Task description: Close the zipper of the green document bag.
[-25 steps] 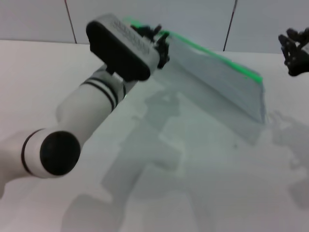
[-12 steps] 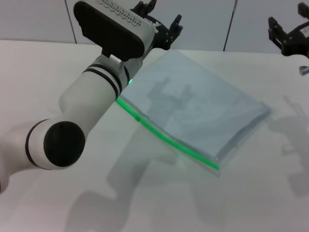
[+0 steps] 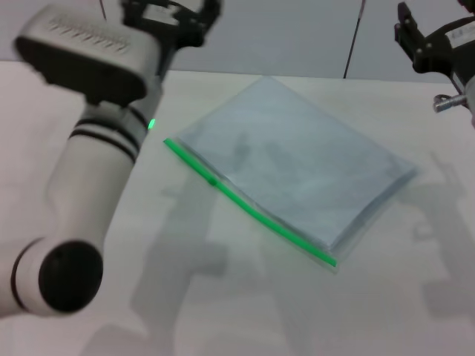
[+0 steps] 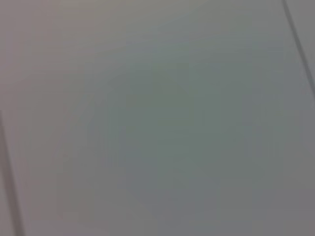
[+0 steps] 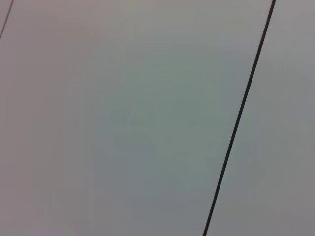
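The green document bag lies flat on the white table, a translucent grey-blue pouch turned at a slant. Its zipper is the bright green strip along the near left edge, with a small slider tab close to the strip's left end. My left gripper is raised at the top of the head view, above and left of the bag, open and holding nothing. My right gripper hangs high at the top right, away from the bag. Neither wrist view shows the bag or any fingers.
The left arm's white forearm crosses the left side of the head view, beside the bag's left corner. A panelled wall with dark seams stands behind the table. Both wrist views show only that wall, the seam among it.
A few seconds ago my left gripper held the bag up; it let go and the bag now lies flat. Since then the left arm has risen and swung left, and the right gripper moved slightly.
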Available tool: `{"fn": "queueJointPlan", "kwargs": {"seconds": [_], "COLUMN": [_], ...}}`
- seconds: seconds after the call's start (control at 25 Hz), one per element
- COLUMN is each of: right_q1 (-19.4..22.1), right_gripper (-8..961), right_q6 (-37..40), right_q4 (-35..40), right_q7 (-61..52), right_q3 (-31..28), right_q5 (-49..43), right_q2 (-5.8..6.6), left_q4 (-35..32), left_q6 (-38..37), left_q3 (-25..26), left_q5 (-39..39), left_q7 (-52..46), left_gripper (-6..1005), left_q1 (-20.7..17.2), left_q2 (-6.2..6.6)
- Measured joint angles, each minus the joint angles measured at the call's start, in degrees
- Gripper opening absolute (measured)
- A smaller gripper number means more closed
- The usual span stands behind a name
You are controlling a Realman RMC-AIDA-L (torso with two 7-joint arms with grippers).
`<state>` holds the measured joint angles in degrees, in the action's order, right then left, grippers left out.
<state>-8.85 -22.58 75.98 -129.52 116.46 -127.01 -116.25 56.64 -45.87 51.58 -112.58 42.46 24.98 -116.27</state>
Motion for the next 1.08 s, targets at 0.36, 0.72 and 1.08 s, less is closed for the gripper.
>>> {"fn": "queueJointPlan", "kwargs": {"seconds": [0.36, 0.72, 1.08], "right_q1": [-3.34, -9.4, -12.54], "right_gripper": [736, 733, 733], "right_q6": [-21.43, -30.4, -35.52], "right_q4": [-13.06, -26.15, -31.56], "right_q7": [-1.72, -14.24, -15.49], "right_q3": [8.04, 16.2, 21.06], "right_q5": [7.79, 10.85, 10.9], "right_q2": [0.21, 0.19, 0.0], "left_q4": [-10.73, -23.97, -30.06], "left_q6": [-13.77, -15.61, -18.45], "left_q3": [-3.01, -3.0, -3.0], "left_q5": [-6.43, -18.01, -17.83], "left_q7": [-19.8, -37.09, -37.59], "left_gripper": [829, 829, 829], "left_q1": [-1.69, 1.18, 3.76], "left_q2": [0.6, 1.01, -0.16]}}
